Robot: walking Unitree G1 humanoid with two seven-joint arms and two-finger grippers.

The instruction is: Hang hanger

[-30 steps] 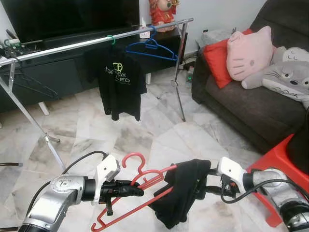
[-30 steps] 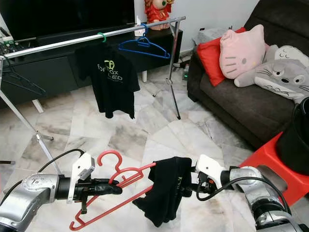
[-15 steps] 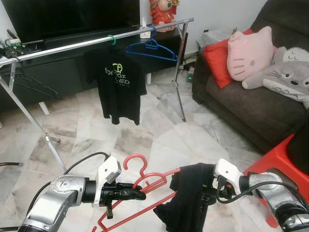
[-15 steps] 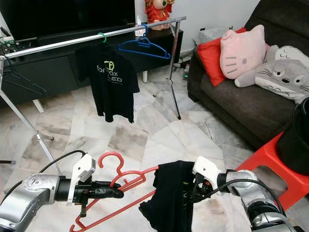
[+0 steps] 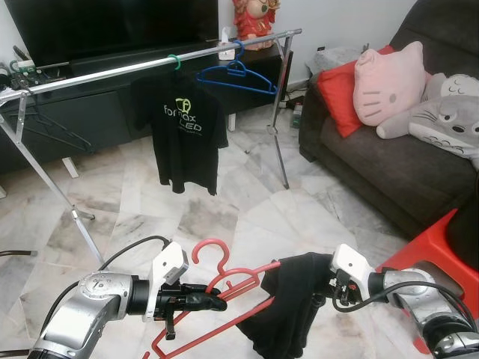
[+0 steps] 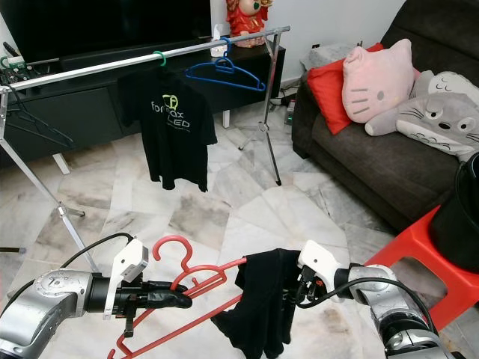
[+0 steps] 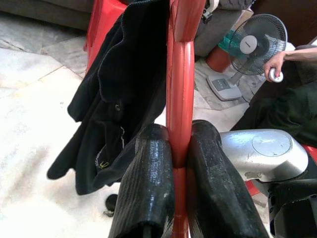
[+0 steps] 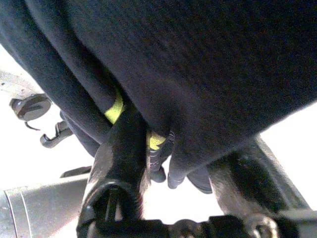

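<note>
My left gripper [image 5: 212, 303] is shut on the upper arm of a red plastic hanger [image 5: 228, 275], held low over the floor; the wrist view shows both black fingers [image 7: 148, 168] pinching the red bar [image 7: 179, 99]. A black shirt [image 5: 287, 310] is draped in a bunch over the hanger's right end. My right gripper [image 5: 322, 294] reaches into it from the right, and its fingers [image 8: 121, 144] are buried in dark cloth [image 8: 198, 64] with a yellow print. Beyond stands a silver clothes rail [image 5: 112, 70].
On the rail hang a black T-shirt [image 5: 183, 127] on a green hook and a bare blue hanger [image 5: 236, 75]. A dark sofa [image 5: 389, 168] with plush pillows and a red stool [image 5: 438, 239] stand at the right. A person's hand [image 7: 275, 62] and a fan [image 7: 257, 44] lie behind.
My right gripper has drawn a little left and lower with the black shirt, which now hangs more bunched on the hanger's end. The left gripper keeps the hanger almost still.
</note>
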